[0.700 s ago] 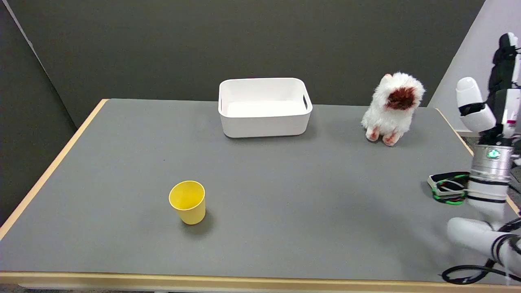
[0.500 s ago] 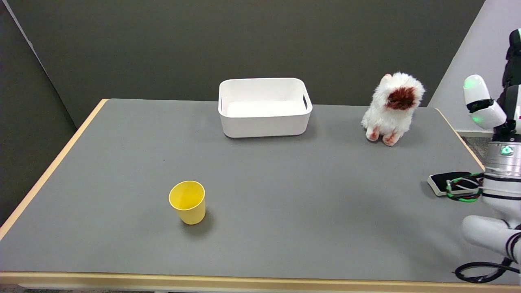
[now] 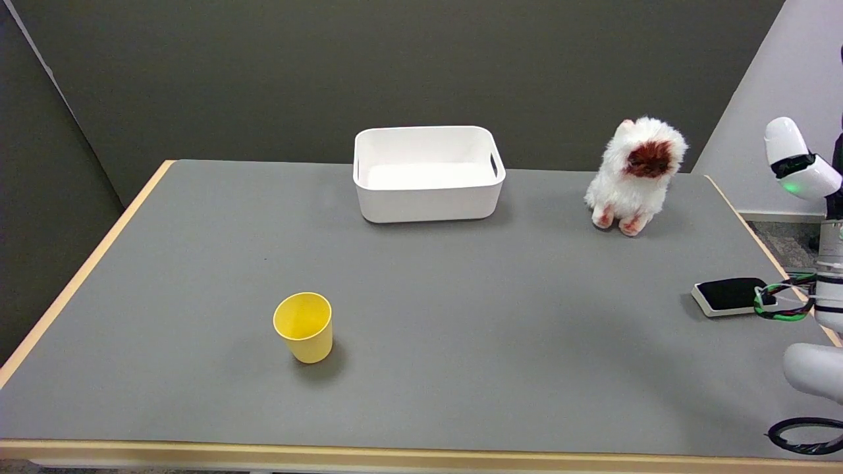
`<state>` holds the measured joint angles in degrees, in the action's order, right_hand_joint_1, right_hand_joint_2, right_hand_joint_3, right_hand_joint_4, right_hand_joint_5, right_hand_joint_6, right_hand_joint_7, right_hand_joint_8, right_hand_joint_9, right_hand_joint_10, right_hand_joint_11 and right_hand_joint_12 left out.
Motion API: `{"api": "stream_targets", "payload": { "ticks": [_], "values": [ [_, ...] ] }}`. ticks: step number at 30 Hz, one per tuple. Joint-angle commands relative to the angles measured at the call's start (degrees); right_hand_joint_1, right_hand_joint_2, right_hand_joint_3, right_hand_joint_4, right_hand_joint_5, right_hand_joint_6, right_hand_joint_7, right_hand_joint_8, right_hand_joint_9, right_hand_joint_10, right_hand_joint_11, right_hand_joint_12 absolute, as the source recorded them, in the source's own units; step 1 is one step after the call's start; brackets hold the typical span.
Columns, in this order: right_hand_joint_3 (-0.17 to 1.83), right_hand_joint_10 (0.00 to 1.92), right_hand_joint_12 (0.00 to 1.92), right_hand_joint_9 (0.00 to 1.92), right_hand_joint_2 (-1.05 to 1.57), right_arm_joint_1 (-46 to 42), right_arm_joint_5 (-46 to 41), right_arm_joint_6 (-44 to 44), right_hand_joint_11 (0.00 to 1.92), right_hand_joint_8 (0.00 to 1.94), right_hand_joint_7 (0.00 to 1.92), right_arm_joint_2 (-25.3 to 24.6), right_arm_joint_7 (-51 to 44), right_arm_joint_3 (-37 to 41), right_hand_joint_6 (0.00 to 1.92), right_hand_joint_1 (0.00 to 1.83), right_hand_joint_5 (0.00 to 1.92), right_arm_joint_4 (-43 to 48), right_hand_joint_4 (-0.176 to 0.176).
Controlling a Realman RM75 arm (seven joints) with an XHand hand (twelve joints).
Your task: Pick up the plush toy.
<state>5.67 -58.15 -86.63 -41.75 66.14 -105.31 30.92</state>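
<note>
White, smooth-shelled fingers point(image 3: 793, 161) are showing at the right edge, but we cannot tell how they are set. We are seeing the fluffy plush toy point(image 3: 633, 175) sitting upright on the matte grey counter point(image 3: 461, 296), far right, beside a rounded white plastic bin point(image 3: 428, 172). Nearer left, a glossy yellow cup point(image 3: 303, 326) is standing.

Dark wall point(image 3: 263, 66) behind grey table point(image 3: 461, 316)

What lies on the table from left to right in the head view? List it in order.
yellow cup → white bin → plush toy → black pad → right arm at the picture's right edge.
</note>
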Motion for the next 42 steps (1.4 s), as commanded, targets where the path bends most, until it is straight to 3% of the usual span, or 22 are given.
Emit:
{"api": "stream_targets", "payload": {
  "ticks": [1, 13, 25, 42],
  "values": [
    [0.9, 0.04, 0.06, 0.0, 0.63, -1.1, 1.1, 3.8, 0.0, 0.01, 0.0, 0.7, -4.1, 2.9, 0.21, 0.43, 0.04, 5.6, 0.0],
    [0.88, 0.1, 0.13, 0.0, 0.65, 5.3, 9.5, 24.7, 0.0, 0.04, 0.0, 1.3, -13.3, 2.4, 0.25, 0.43, 0.03, 10.9, -0.004],
    [0.93, 0.23, 0.37, 0.0, 0.6, 17.2, 23.7, 50.6, 0.0, 0.07, 0.04, 1.1, -19.4, 1.5, 0.32, 0.44, 0.04, 12.0, -0.01],
    [0.93, 0.23, 0.36, 0.0, 0.6, 27.4, 24.5, 59.8, 0.0, 0.08, 0.03, -1.8, -19.9, -5.1, 0.32, 0.4, 0.04, 2.2, -0.006]
  ]
}}
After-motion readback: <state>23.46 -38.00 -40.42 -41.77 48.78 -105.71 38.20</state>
